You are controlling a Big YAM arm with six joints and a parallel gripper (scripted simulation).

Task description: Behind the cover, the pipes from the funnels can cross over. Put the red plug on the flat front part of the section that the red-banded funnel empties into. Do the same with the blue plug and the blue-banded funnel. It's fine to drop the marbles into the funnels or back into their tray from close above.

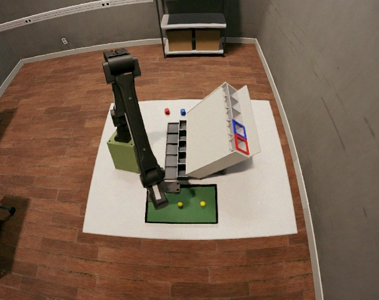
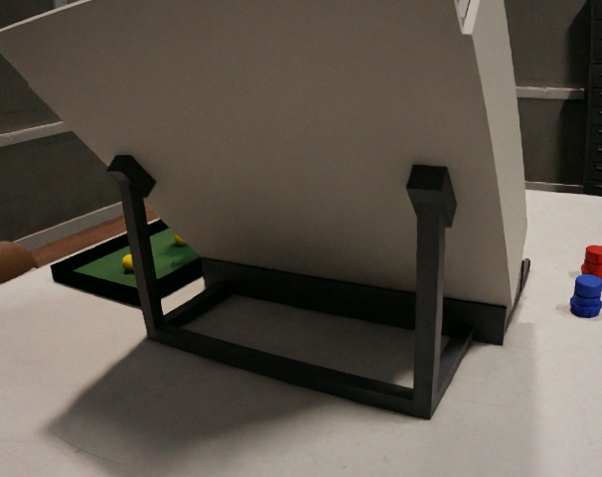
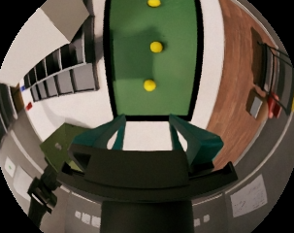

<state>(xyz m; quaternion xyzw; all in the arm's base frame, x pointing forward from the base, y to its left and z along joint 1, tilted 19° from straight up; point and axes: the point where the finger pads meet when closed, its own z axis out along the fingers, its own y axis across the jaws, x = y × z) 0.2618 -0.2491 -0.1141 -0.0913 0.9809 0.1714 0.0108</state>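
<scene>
So it's a plain white tabletop (image 1: pixel 267 200) (image 2: pixel 342 441) (image 3: pixel 212 58) with a green-floored, black-rimmed tray (image 1: pixel 217 206) (image 2: pixel 100 290) (image 3: pixel 201 63) sitting on it. The red plug (image 1: pixel 167 111) (image 2: pixel 596 261) (image 3: pixel 29 106) and blue plug (image 1: pixel 182 112) (image 2: pixel 586 296) (image 3: pixel 22 88) stand near each other, plus there's the big slanted cover unit (image 1: pixel 209 129) (image 2: pixel 291 128) (image 3: pixel 30 36) and an olive block (image 1: pixel 123 156) (image 3: pixel 59 146).

Top view, clock centred on tray (image 1: pixel 217 204) (image 2: pixel 95 288) (image 3: pixel 202 58): tall sloping board (image 1: pixel 206 132) (image 2: pixel 291 128) (image 3: pixel 27 53) blocks 1 o'clock; low open sections (image 1: pixel 172 149) (image 3: pixel 64 83) at 12; green block (image 1: pixel 123 156) (image 3: pixel 56 148) at 10. Only narrow strip between tray and sections. Overhead approach open at tray's 3 o'clock end. Wrist view: gaps separate 3 yellow marbles (image 1: pixel 202 204) (image 2: pixel 128 263) (image 3: pixel 156 47).
</scene>
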